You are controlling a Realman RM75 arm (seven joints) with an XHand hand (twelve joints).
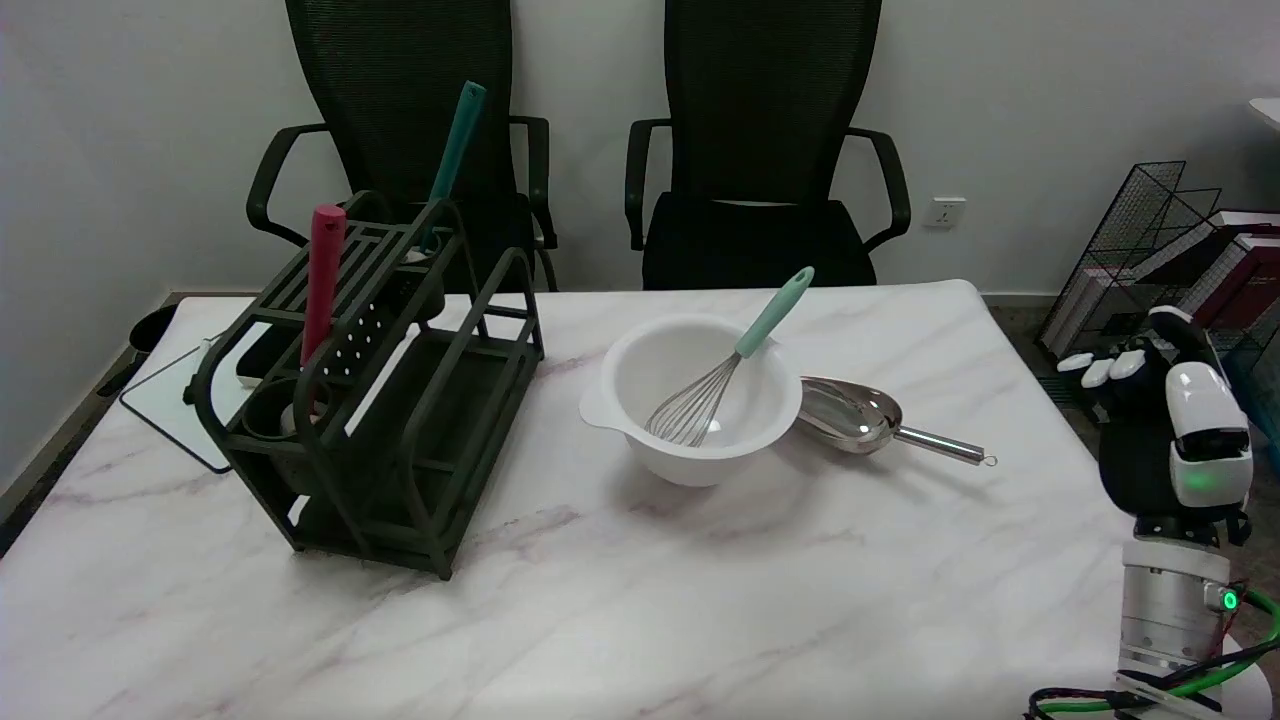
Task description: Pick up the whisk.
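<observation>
Pre-reach: right hand (1165,420) at tabletop's right edge, fingers apart, holding nothing. Next: reach whisk (730,365) handle sticking out of bowl (690,455).

right hand (1165,420) black, white pads | silver wrist | green light | green cable

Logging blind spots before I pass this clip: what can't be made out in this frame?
Head view only:
- Right hand: seen from its back, so finger spread and palm are hidden.
- Whisk: where its wires touch the white bowl is hidden by the bowl's near wall.
- Red-handled tool and teal-handled tool: working ends hidden inside the dark rack.
</observation>
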